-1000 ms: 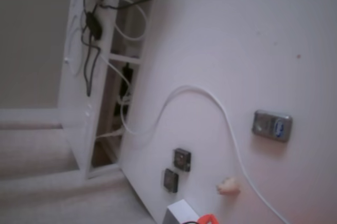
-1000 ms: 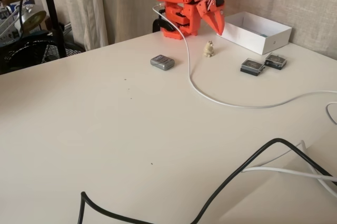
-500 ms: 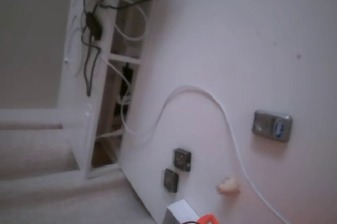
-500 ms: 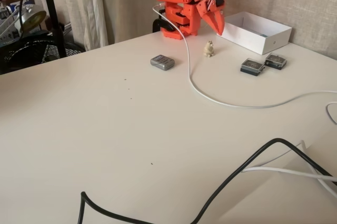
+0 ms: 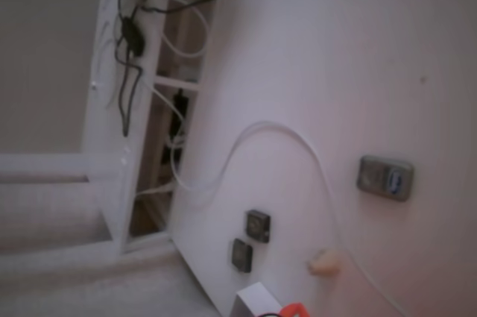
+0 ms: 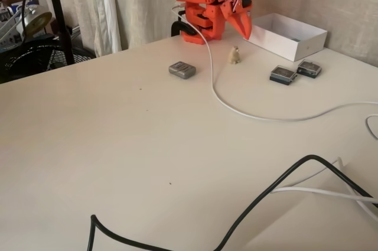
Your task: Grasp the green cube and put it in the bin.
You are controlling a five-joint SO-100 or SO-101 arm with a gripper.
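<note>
— Nothing on the table has shifted since the earlier frames; the arm sits folded exactly as before, and only the light in one fixed view has gone paler.

— And the gripper (image 6: 246, 31)?

— Its orange fingers point down at the near left corner of the bin (image 6: 287, 36), tips drawn together with nothing between them as far as the fixed view from the front shows. In the other fixed view only an orange sliver (image 5: 295, 309) shows at the bottom edge, beside a corner of the bin (image 5: 255, 300).

— Where is the green cube?

— No loose green block shows on the table. A small teal speck lies inside the bin by its far wall; too small to say whether that is the cube.

— What else lies nearby?

— A small beige figurine (image 6: 235, 55) stands just in front of the gripper. Two dark square chips (image 6: 295, 71) sit side by side near the bin's front. A grey-silver device (image 6: 182, 69) lies further left, and a white cable (image 6: 236, 107) runs from the arm's base (image 6: 198, 32) across the table (image 6: 118, 144). A black cable (image 6: 260, 201) curls at the near edge.
</note>
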